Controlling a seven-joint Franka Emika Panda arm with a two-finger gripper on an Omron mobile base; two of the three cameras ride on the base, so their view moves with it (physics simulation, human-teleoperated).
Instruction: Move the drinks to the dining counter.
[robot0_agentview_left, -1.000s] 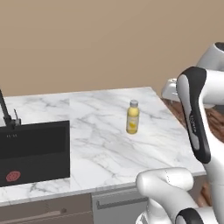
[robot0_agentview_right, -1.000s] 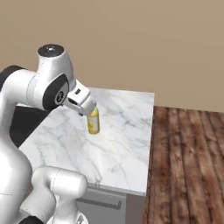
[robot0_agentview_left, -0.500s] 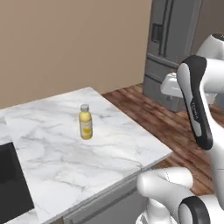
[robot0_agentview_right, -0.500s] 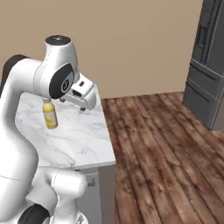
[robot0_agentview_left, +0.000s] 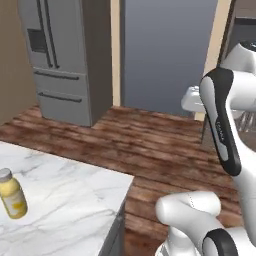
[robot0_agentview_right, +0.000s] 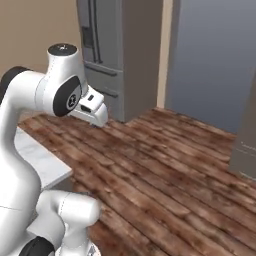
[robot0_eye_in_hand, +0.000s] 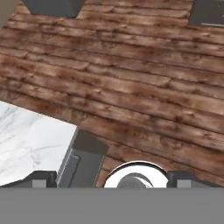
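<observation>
From the left base view, the yellow juice bottle (robot0_agentview_left: 12, 194) stands upright on the marble tabletop (robot0_agentview_left: 70, 200), far to the left and well apart from my arm (robot0_agentview_left: 224, 125), which rises on the right side. Nothing else stands on the marble that I can see there. Beyond the tabletop's corner lies the wooden floor (robot0_agentview_left: 150, 145), and a grey refrigerator (robot0_agentview_left: 65, 60) stands against the back wall.

From the right base view, my hand (robot0_agentview_right: 95, 116) hangs over the wooden floor (robot0_agentview_right: 165, 170), out past the edge of the tabletop (robot0_agentview_right: 40, 157), of which a pale corner shows low on the left. The fingers are hard to make out against the white housing here, so the spread is not plain from this side. The refrigerator (robot0_agentview_right: 115, 50) stands behind.

From the hand view, my two dark fingertips (robot0_eye_in_hand: 37, 177) sit far apart at the bottom corners, so my hand is spread wide with nothing between them. Below lie the floor planks (robot0_eye_in_hand: 131, 78), with the tabletop's marble corner (robot0_eye_in_hand: 30, 144) at lower left and its grey cabinet side (robot0_eye_in_hand: 83, 162) just beside it.
</observation>
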